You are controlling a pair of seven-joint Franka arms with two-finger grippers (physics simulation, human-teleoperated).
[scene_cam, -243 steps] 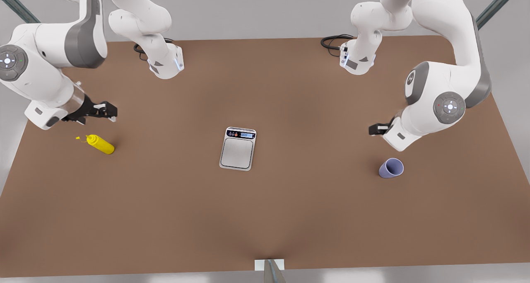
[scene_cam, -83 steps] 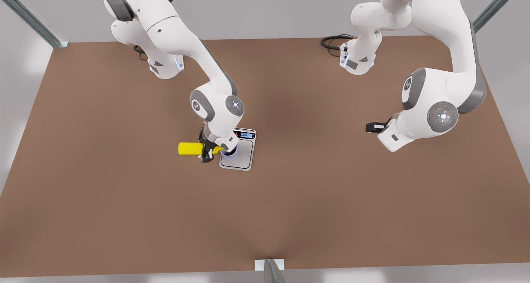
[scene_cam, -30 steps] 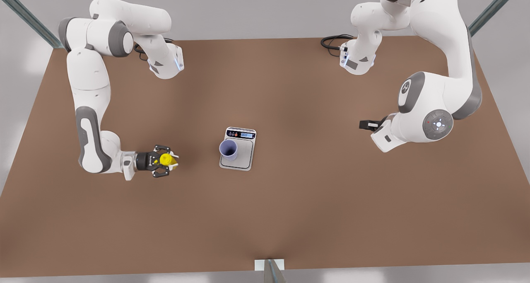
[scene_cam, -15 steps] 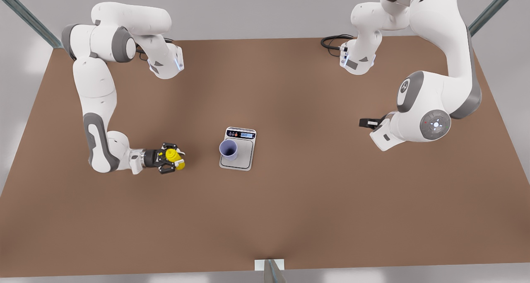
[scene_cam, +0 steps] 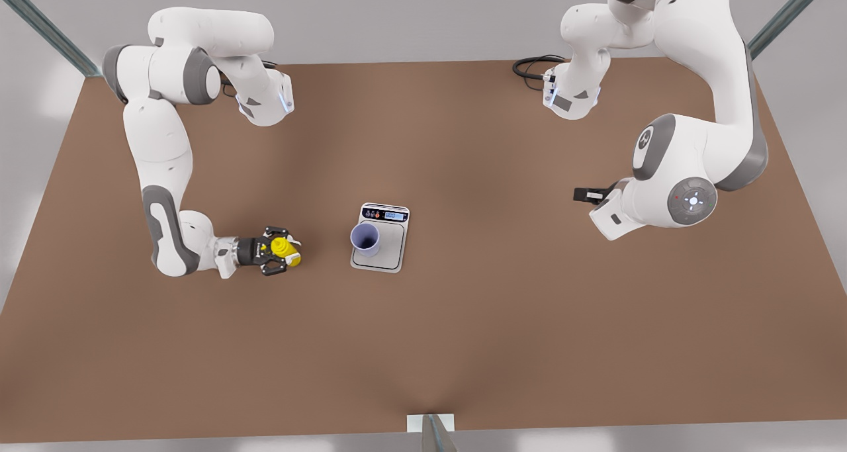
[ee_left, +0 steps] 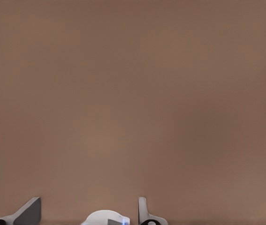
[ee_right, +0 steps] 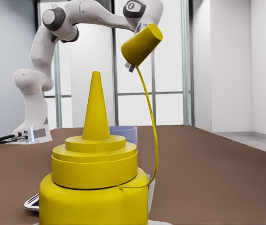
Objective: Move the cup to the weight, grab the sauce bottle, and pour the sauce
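Right pincer (scene_cam: 283,256): on the front view's left, low over the bench (scene_cam: 463,346), pinching the bottle (scene_cam: 284,249).
Bottle: upright in the grip, nozzle up, cap (ee_right: 141,44) dangling on its tether; near the scale (scene_cam: 380,237), apart from it.
Cup (scene_cam: 365,239): upright on the scale's plate, at its edge nearest the bottle.
Left pincer (scene_cam: 585,196): waits on the front view's right, well apart from the scale; cannot tell its fingers' state.

Even, bright overhead light, soft shadows pooling mid-table (scene_cam: 463,174); backlit windows (ee_right: 170,61) glow behind; front view keeps lines straight out to its edges.
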